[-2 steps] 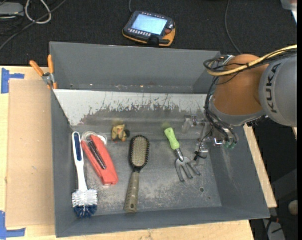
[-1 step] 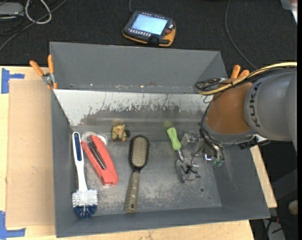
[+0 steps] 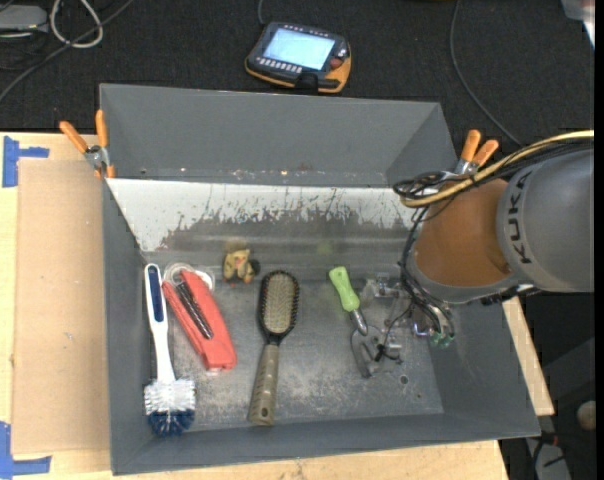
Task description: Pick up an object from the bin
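While the pincer (image 3: 374, 351) hangs low at the right of the bin (image 3: 272, 153), beside a green-handled tool (image 3: 341, 287), I cannot tell if it is apart or together.

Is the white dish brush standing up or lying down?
Lying down: the dish brush lies flat on the bin floor, handle fully visible.

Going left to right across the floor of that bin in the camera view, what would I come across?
White-and-blue dish brush → red flat tool → small tan figurine → hairbrush → green-handled tool → gripper.
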Motion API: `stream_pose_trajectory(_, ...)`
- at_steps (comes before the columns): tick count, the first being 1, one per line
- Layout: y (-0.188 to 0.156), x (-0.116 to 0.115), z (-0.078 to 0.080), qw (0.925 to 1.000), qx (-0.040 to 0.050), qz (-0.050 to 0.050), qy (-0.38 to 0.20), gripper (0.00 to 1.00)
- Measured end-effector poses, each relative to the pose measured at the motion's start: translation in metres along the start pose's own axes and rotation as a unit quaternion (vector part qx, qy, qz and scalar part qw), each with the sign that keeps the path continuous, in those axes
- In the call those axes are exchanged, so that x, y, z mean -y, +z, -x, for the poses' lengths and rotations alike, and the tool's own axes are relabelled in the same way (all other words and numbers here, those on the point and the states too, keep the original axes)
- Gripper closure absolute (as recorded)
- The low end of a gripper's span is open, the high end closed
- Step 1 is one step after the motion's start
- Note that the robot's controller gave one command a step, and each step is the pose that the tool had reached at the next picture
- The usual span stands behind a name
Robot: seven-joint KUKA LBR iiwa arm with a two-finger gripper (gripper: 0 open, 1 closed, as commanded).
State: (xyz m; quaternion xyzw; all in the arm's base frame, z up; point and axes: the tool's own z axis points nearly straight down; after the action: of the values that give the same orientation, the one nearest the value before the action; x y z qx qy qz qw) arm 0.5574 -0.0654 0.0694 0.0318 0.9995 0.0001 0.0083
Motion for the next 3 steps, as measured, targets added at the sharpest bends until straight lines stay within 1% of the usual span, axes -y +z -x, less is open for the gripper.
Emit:
stream_pose_trajectory(1, 0.0033, 0.0035, 0.025, 0.9994, -0.0093, 0.001, 0.034, 1.0)
stream_pose_trajectory(3, 0.0007, 0.0031, 0.0253, 0.9994, -0.0094, 0.001, 0.032, 1.0)
